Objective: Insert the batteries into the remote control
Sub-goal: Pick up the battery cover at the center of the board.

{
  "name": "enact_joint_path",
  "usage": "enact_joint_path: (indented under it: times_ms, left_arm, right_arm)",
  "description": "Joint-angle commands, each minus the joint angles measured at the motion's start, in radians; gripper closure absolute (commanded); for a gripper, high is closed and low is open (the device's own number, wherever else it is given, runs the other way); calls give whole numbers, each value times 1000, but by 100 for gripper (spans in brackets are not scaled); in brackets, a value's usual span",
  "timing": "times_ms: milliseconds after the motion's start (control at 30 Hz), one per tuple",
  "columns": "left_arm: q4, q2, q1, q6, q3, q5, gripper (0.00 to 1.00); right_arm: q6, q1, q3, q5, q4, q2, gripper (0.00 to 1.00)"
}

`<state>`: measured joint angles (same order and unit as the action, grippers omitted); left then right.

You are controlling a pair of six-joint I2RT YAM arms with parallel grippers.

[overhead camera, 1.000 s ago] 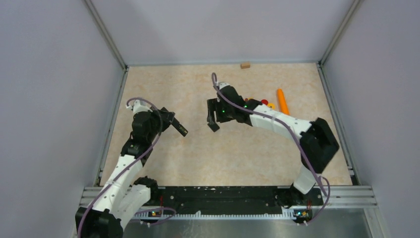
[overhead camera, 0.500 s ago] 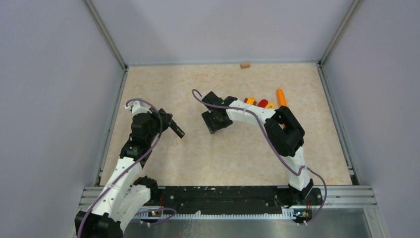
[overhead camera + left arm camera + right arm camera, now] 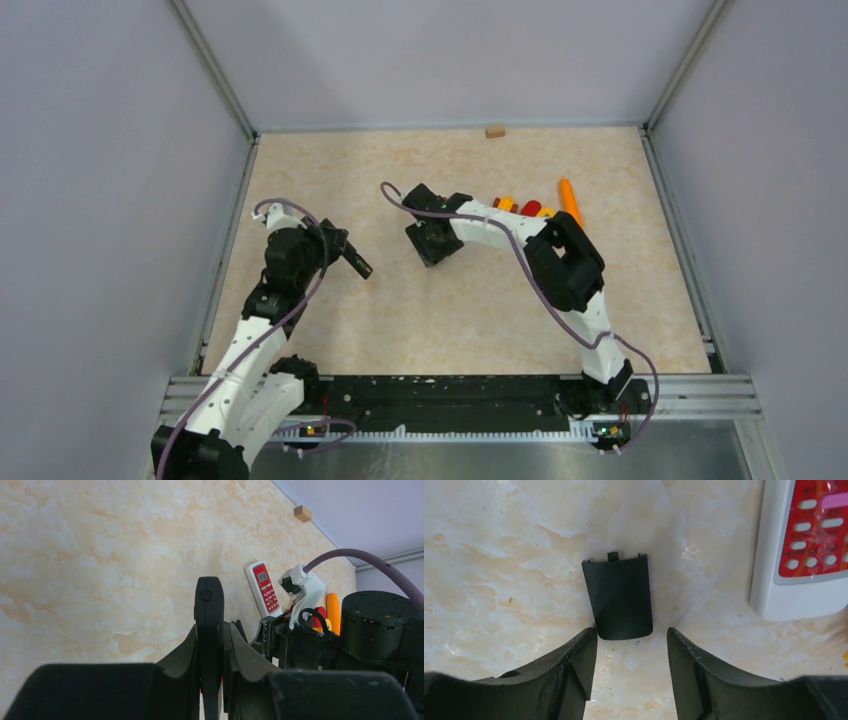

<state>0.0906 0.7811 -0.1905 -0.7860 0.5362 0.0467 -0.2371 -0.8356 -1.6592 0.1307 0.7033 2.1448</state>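
**Left gripper** point(image 3: 212, 630): The jaws are clamped on a slim black bar point(image 3: 209, 600). The bar is seen edge-on and projects past the fingertips. The gripper sits above the left part of the table point(image 3: 480, 310); the bar is held clear of the surface.

**Right gripper** point(image 3: 632, 640): The jaws stand apart and grip nothing. They point down at a flat black cover point(image 3: 620, 597) that lies on the table. The near end of the cover lies just between the fingertips, with a narrow gap on each side.

**Remote** point(image 3: 804, 555): A white body with a red button face, lying face up on the table. It lies beside the cover, apart from it. In the top view the right arm hides it.

**Batteries:** They cannot be made out in any view.

**Other items:**
- An orange cone point(image 3: 570, 200) lies beyond the right arm.
- Small red, yellow and orange pieces point(image 3: 530, 208) lie just beside the cone.
- A wooden block point(image 3: 494, 130) rests at the far edge.
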Motion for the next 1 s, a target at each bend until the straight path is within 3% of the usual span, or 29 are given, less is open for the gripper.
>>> enact_joint_path:
  times_ms: [0, 267, 433, 533, 800, 967]
  left_arm:
    - [-24, -13, 5, 11, 9, 11, 100]
    - [-17, -27, 6, 10, 13, 12, 100]
    - [-22, -27, 6, 10, 12, -2, 100]
    - [-35, -27, 6, 11, 9, -28, 100]
    - [-129, -31, 6, 15, 4, -135, 100]
    - [-213, -23, 5, 23, 14, -300, 100]
  right_arm:
    - [30, -8, -67, 8, -18, 35, 46]
    - [50, -8, -101, -3, -1, 75, 49]
    - [30, -8, -101, 7, 8, 61, 70]
    - [16, -7, -74, 6, -15, 24, 73]
    - [15, -5, 68, -16, -140, -211, 74]
    - [42, 1, 199, -83, -228, -433, 74]
